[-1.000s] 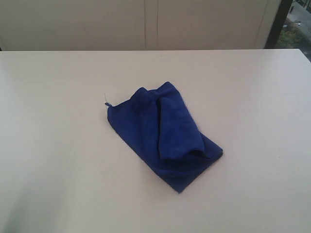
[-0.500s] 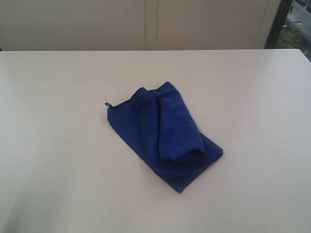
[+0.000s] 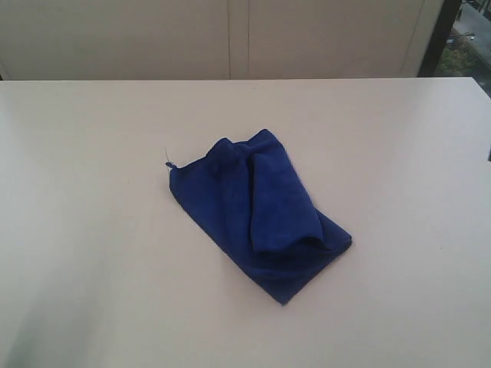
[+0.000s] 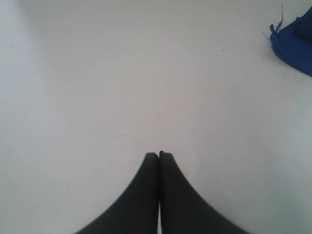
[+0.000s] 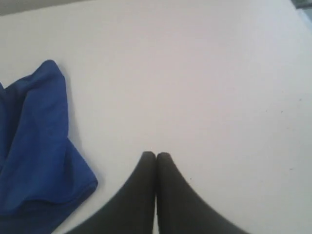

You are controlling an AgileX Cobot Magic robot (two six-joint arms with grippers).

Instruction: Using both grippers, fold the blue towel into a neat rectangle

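Black left gripper (image 4: 159, 155): its narrow dark fingers are pressed tip to tip with no gap and nothing between them. It hangs over a bare stretch of the pale, matte white table (image 4: 97, 73), well apart from the deep royal-blue soft microfibre towel (image 4: 295, 46).
Black right gripper (image 5: 156, 155): its fingers are likewise closed flat against each other and grip nothing. It is over bare table, with the towel's folded edge near but not touching.
Towel's place: it lies flat around the middle of the table, well clear of the far edge. Its long side runs on a slant from far left to near right.
Towel's shape: a roughly rectangular lower layer carries a thick, rounded flap lying lengthwise along its right side. The far end is bunched and uneven, and the near-right corner comes to a point.
Thin loose thread tag (image 3: 168, 161): it sticks up from the towel's far-left corner.
Far edge: the table ends in a straight line below beige flat wall panels (image 3: 230, 38).
Far-right corner: a dark slanted window frame (image 3: 441, 34) stands behind it.
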